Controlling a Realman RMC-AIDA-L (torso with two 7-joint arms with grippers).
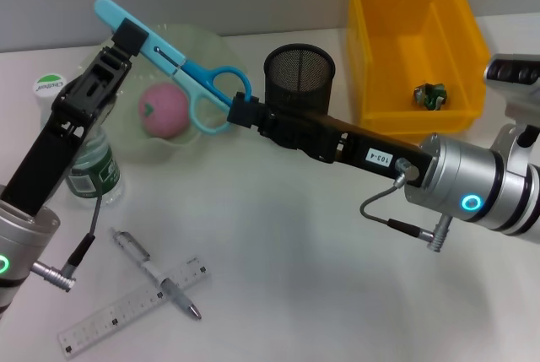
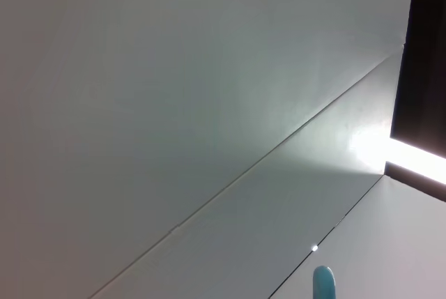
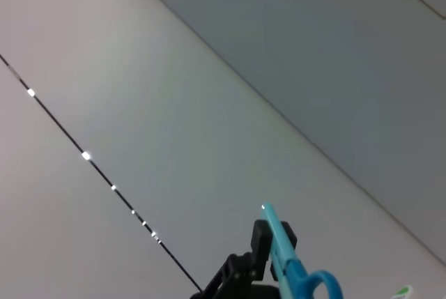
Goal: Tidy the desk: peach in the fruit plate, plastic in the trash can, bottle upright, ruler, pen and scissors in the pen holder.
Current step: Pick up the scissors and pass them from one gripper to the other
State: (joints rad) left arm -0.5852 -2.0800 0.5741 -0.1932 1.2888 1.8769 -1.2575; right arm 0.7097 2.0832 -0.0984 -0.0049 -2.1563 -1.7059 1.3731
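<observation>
While peach (image 1: 164, 110) fills plate (image 1: 211, 45), holder (image 1: 299, 78) gapes.

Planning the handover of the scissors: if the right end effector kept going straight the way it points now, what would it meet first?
The right end effector points toward the robot's left and sits at the scissors' handle loops. Going straight on, it would meet those handles first, with the peach and the plate beyond; depth is unclear.

Left wrist view: pale panelled surface (image 2: 174, 104) crossed by diagonal seams. Dark panel (image 2: 425, 62) along one edge, bright strip beneath. Rounded light-blue tip (image 2: 323, 284) protrudes at frame edge.
</observation>
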